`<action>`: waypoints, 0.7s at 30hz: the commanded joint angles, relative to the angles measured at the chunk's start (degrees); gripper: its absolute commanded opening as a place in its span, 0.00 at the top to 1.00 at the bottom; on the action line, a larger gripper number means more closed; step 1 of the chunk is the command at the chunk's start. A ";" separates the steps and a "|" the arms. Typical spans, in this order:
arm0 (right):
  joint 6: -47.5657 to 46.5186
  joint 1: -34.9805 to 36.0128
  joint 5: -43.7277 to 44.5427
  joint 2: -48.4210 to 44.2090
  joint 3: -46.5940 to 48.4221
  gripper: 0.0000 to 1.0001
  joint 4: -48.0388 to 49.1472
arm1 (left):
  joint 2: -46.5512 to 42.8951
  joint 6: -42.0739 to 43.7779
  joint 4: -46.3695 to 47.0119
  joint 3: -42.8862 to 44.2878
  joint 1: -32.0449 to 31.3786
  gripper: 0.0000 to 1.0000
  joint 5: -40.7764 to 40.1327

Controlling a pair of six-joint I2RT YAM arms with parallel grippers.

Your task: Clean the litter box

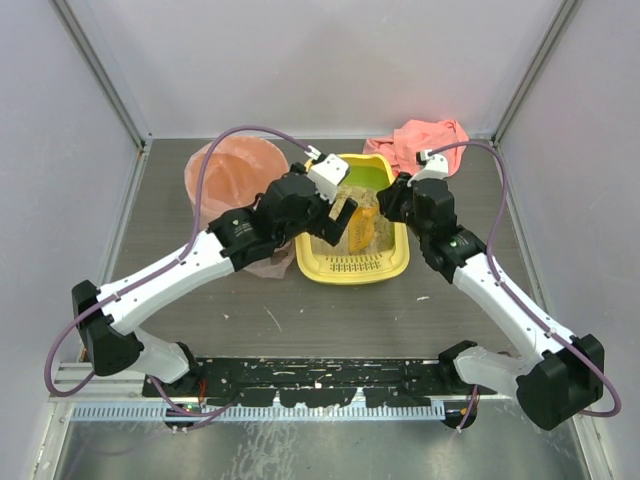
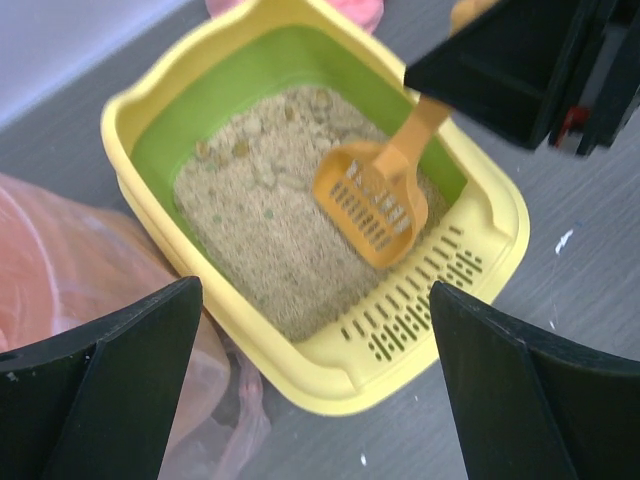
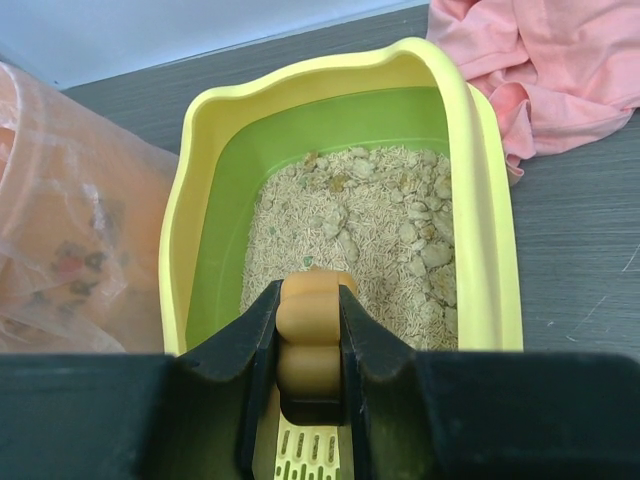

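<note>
The litter box (image 1: 352, 268), a yellow tray with green inside and beige litter, sits mid-table with its slotted rim nearest me. My right gripper (image 1: 393, 203) is shut on the handle of an orange slotted scoop (image 3: 308, 322). The scoop's blade (image 2: 375, 205) hangs just over the litter near the slotted end. My left gripper (image 1: 334, 215) is open and empty, hovering over the box's left half. Clumps (image 3: 425, 235) lie in the litter along the far and right side.
A round bin lined with a pink bag (image 1: 235, 172) stands against the box's left side and shows in the left wrist view (image 2: 60, 270). A pink cloth (image 1: 432, 140) lies crumpled at the back right. Small white specks dot the table.
</note>
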 commanded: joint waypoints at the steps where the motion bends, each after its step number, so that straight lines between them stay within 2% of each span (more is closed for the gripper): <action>1: -2.13 -1.18 0.71 0.25 5.27 0.99 -1.10 | -1.49 -7.22 -7.19 2.31 -0.14 0.02 -2.12; 6: -1.51 -2.40 -0.81 0.43 5.64 0.97 -0.74 | -3.39 -11.07 -7.75 1.34 -0.15 0.02 -4.65; 10: -1.79 -2.94 -2.62 1.08 5.89 0.99 -0.39 | -4.13 -13.60 -9.92 2.55 1.89 0.02 -5.04; 13: -2.23 -3.22 -3.74 1.88 5.93 0.99 0.53 | -4.03 -15.22 -12.36 4.94 6.29 0.02 1.89; 16: -3.02 -3.29 -3.31 3.65 7.19 0.99 0.16 | -3.61 -16.53 -14.39 6.98 12.37 0.02 15.85; 19: -3.95 -3.70 -2.93 5.57 9.66 0.99 -1.14 | -3.29 -18.67 -15.42 7.87 16.27 0.02 20.75; 21: -4.70 -3.79 -1.98 6.95 12.06 0.99 -2.12 | -3.27 -18.22 -16.75 8.93 17.09 0.02 20.98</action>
